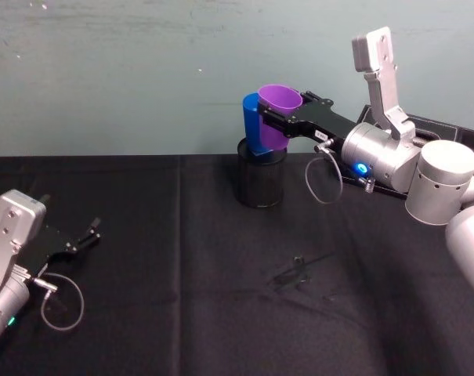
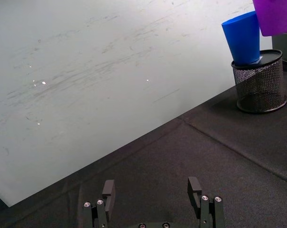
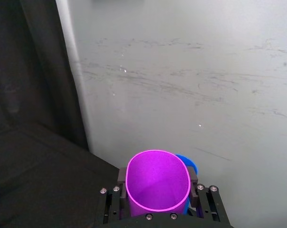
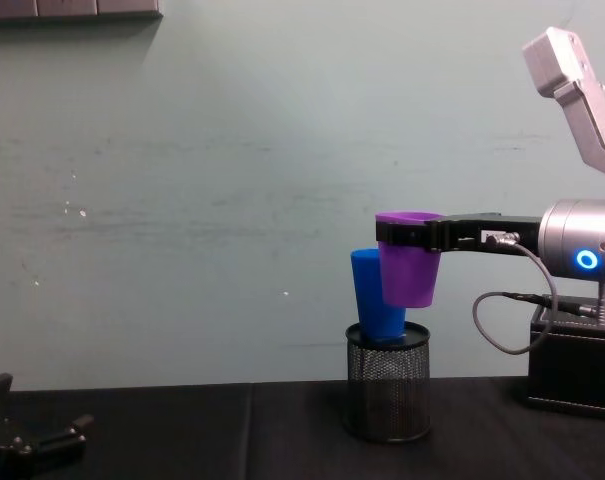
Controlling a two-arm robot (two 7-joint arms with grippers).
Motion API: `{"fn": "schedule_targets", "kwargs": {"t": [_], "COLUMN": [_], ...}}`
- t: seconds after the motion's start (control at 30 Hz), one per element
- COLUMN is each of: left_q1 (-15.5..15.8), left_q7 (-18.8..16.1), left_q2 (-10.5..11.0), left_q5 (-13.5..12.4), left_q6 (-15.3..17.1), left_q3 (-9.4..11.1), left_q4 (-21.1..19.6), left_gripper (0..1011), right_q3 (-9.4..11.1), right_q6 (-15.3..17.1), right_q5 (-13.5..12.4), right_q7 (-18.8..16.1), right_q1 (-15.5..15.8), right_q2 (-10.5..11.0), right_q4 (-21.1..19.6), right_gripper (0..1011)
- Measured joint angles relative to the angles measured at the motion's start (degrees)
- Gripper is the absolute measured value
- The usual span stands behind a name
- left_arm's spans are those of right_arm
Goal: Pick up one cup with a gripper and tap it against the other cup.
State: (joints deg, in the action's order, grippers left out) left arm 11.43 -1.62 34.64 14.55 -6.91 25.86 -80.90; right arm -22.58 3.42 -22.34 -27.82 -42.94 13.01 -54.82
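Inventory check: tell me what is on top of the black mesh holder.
The blue cup leans on top of the holder, its bottom in view above the mesh. The right gripper holds the purple cup beside it; the left gripper sits open, low at left.

A black mesh pen holder (image 1: 261, 182) stands upside down on the black-clothed surface (image 1: 182, 305), near its far edge and close to the pale green wall (image 1: 127, 70), which shows faint streaks. A seam (image 1: 179, 235) crosses the cloth left of the holder. A small crease (image 1: 299, 270) lies nearer, to its right. A black box (image 4: 572, 365) sits farther right.
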Motion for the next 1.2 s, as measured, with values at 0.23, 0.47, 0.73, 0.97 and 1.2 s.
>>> {"fn": "schedule_targets", "kwargs": {"t": [0.23, 0.47, 0.73, 0.97, 1.2], "left_q1": [0.0, 0.0, 0.0, 0.0, 0.0], "left_q7": [0.0, 0.0, 0.0, 0.0, 0.0], "left_q2": [0.0, 0.0, 0.0, 0.0, 0.0], "left_q5": [0.0, 0.0, 0.0, 0.0, 0.0], "left_q6": [0.0, 0.0, 0.0, 0.0, 0.0], "left_q3": [0.0, 0.0, 0.0, 0.0, 0.0], "left_q4": [0.0, 0.0, 0.0, 0.0, 0.0], "left_gripper": [1000, 1000, 1000, 1000, 1000], "right_q3": [0.0, 0.0, 0.0, 0.0, 0.0], "right_q6": [0.0, 0.0, 0.0, 0.0, 0.0], "right_q5": [0.0, 0.0, 0.0, 0.0, 0.0], "right_q7": [0.0, 0.0, 0.0, 0.0, 0.0], "right_q1": [0.0, 0.0, 0.0, 0.0, 0.0], "right_q2": [0.0, 0.0, 0.0, 0.0, 0.0], "right_q4": [0.0, 0.0, 0.0, 0.0, 0.0], "right_gripper": [715, 715, 715, 716, 715]}}
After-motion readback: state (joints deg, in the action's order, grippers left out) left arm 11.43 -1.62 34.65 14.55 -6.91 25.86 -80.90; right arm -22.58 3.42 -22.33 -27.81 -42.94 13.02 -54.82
